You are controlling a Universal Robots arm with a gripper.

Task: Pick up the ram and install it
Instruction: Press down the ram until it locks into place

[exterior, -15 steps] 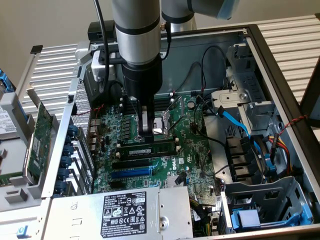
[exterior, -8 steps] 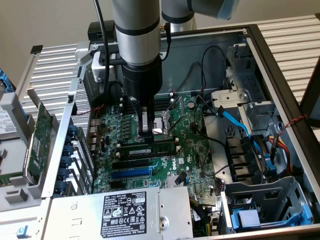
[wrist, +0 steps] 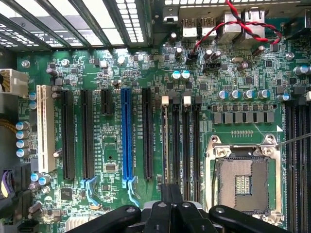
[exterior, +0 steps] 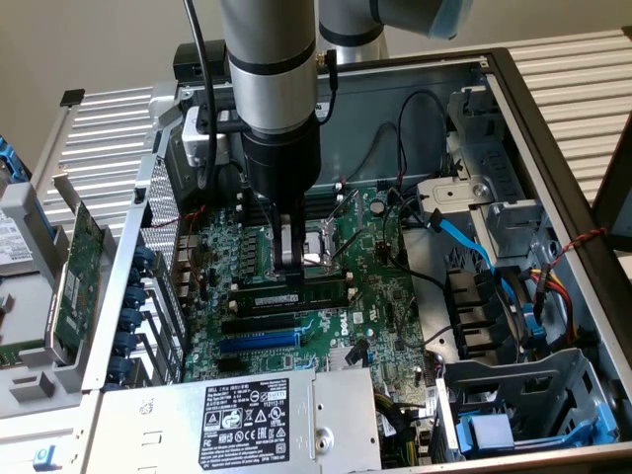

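1 pincer [exterior: 286,259], jaws closed, pressing ram [exterior: 292,295] edgewise into slot; stick light, rigid, fragile — hold by long edges.

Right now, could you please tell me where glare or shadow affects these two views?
Exterior view: bright light washes out the ribbed metal panels beside the open computer case; the silver robot arm shades the green motherboard. Wrist view: backlit vent slots glare white; the motherboard is evenly lit.

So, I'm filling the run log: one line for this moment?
gripper: jaws shut, down at memory slots | ram: lying along slot beside CPU socket | motherboard: in open case
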